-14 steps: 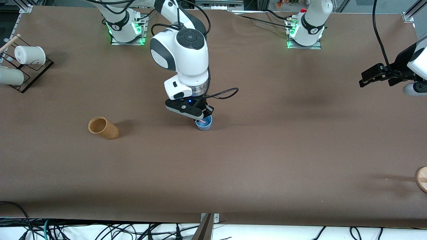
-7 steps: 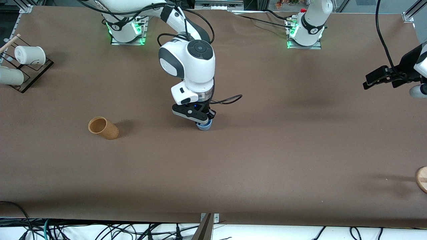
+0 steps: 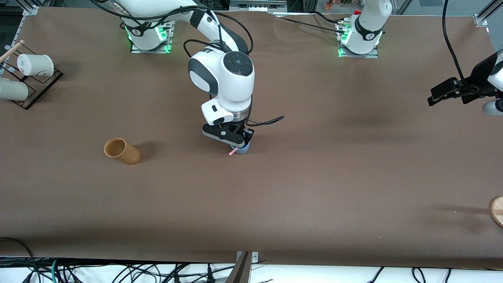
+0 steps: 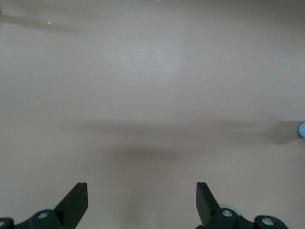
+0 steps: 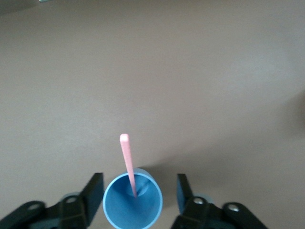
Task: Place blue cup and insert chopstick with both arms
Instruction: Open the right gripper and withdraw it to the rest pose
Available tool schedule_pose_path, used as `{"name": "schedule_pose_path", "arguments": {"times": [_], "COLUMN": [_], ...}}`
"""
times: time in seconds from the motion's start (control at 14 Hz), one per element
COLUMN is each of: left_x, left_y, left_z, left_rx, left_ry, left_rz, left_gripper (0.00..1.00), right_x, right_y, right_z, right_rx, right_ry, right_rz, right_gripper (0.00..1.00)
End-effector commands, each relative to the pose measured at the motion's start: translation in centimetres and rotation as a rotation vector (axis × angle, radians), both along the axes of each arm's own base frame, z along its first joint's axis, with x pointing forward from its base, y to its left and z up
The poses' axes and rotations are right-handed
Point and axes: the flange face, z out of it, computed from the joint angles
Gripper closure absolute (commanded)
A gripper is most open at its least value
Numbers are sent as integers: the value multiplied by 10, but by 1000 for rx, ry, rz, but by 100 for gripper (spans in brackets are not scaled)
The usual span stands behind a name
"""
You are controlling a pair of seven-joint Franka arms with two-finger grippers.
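The blue cup point(image 3: 243, 149) stands upright mid-table, mostly hidden under my right hand. The pale pink chopstick point(image 3: 232, 151) stands in it, leaning over the rim toward the front camera. My right gripper point(image 3: 239, 144) is well above the cup, opening. In the right wrist view the gripper point(image 5: 139, 183) is above the cup point(image 5: 119, 212), and the chopstick point(image 5: 127, 160) rests on the cup's bottom. My left gripper point(image 3: 432, 98) hangs open and empty in the air at the left arm's end of the table; it also shows in the left wrist view point(image 4: 142, 195).
A tan cup point(image 3: 122, 151) stands upright toward the right arm's end. A dark rack point(image 3: 37, 91) with white cups point(image 3: 35, 65) and a wooden stick point(image 3: 11, 50) stands at that end. A round wooden piece point(image 3: 497, 211) sits at the left arm's end.
My right gripper lowered over the blue cup and is now opening; the chopstick's tip shows past the hand. My left gripper drew back a little toward its end of the table.
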Motion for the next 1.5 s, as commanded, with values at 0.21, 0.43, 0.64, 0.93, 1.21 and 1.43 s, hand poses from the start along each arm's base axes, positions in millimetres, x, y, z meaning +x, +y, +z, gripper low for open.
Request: {"name": "schedule_pose_path", "arguments": {"times": [0.21,0.43,0.64,0.93,1.21,1.43], "left_x": [3,3,3,3,3,3], "left_y": [1,1,1,1,0,0], "left_z": [5,4,4,4,4,4], "left_rx": [-29,-30,-30,-30,-34,-34], "left_ry": [-11,-9,-9,-9,-9,-9], "left_rz": [-20,-20,-20,-20,-20,-20], "left_gripper": [0,0,0,0,0,0], "right_x": [5,28,44,49,10,-2], "right_y": [-64,-140,-229,-361,-429,-434], "right_z": [100,129,167,205,196,183], "right_rx": [11,50,58,119,119,90], "right_ry": [123,258,317,343,289,269], "right_rz": [114,199,308,511,514,509], "right_gripper": [1,1,1,1,1,0]}}
